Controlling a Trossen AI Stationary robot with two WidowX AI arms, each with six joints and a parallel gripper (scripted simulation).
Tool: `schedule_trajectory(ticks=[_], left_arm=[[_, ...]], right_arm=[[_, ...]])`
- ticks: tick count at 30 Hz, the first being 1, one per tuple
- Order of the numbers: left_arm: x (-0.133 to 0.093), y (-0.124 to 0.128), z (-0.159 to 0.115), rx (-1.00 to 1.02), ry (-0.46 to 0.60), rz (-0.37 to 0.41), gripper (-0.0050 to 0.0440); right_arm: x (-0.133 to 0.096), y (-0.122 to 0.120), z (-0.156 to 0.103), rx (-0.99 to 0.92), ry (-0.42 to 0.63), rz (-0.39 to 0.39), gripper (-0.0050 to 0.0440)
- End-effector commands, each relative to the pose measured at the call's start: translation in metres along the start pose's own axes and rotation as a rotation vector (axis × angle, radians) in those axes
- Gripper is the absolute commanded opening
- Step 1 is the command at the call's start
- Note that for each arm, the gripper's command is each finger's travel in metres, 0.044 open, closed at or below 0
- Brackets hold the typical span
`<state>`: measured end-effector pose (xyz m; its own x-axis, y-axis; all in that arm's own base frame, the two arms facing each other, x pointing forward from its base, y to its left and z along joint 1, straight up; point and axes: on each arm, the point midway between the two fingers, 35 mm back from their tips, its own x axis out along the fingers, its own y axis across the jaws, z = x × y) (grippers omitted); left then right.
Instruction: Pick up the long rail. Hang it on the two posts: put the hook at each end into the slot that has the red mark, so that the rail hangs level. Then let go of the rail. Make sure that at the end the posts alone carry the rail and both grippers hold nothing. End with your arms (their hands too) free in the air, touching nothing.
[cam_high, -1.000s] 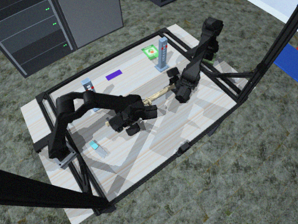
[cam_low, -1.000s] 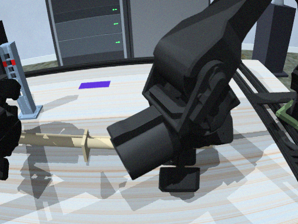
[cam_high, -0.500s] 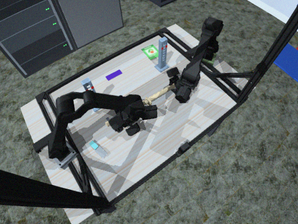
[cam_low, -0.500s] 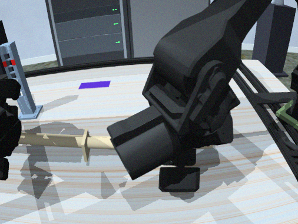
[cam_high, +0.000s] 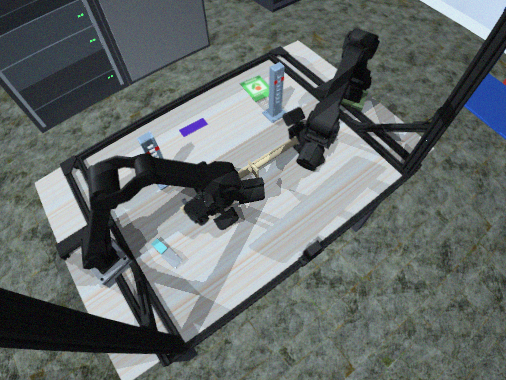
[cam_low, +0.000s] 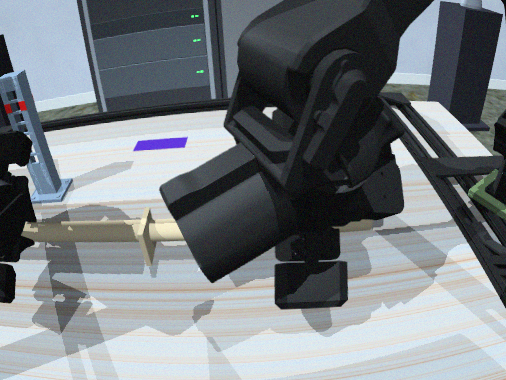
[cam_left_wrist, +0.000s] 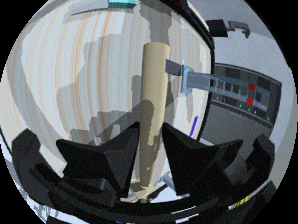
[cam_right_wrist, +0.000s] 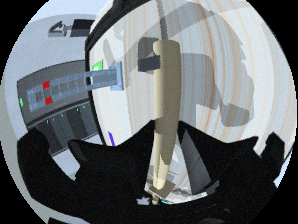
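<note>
The long beige rail (cam_high: 270, 156) (cam_low: 90, 231) (cam_left_wrist: 152, 100) (cam_right_wrist: 167, 90) runs across the middle of the table, a little above the top. My left gripper (cam_high: 245, 181) (cam_left_wrist: 150, 125) is shut on one end of it. My right gripper (cam_high: 299, 140) (cam_right_wrist: 166, 124) is shut on the other end. In the exterior view the right arm hides that grip. Two blue-grey slotted posts with red marks stand behind the rail: one (cam_high: 276, 90) (cam_right_wrist: 75, 85) at the back near the right arm, the other (cam_high: 151, 146) (cam_low: 30, 140) (cam_left_wrist: 220, 85) near the left arm.
A purple patch (cam_high: 193, 127) (cam_low: 160, 144) lies between the posts. A green card (cam_high: 256, 87) lies beside the far post. A small cyan-tipped block (cam_high: 162, 247) lies near the left arm's base. A black frame (cam_high: 350, 215) rims the table.
</note>
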<state>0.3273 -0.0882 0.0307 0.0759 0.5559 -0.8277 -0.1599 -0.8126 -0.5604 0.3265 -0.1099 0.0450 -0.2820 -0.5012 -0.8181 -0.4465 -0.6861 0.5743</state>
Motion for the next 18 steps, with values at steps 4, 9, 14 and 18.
schedule_trajectory(ticks=[4,9,14,18], left_arm=[[-0.0031,-0.0032,0.0021,-0.011,0.016,0.001,0.0],[-0.0031,-0.0032,0.0021,-0.011,0.016,0.001,0.0],[-0.0031,-0.0032,0.0021,-0.011,0.016,0.001,0.0],[-0.0031,-0.0032,0.0021,-0.011,0.016,0.001,0.0]], right_arm=[[-0.0079,0.0066,-0.0011,-0.006,-0.007,0.0,0.0],[-0.0079,0.0066,-0.0012,-0.008,-0.007,0.0,0.0],[-0.0079,0.0063,-0.0018,-0.06,-0.008,-0.002,0.0],[-0.0079,0.0063,-0.0018,-0.063,-0.008,-0.002,0.0]])
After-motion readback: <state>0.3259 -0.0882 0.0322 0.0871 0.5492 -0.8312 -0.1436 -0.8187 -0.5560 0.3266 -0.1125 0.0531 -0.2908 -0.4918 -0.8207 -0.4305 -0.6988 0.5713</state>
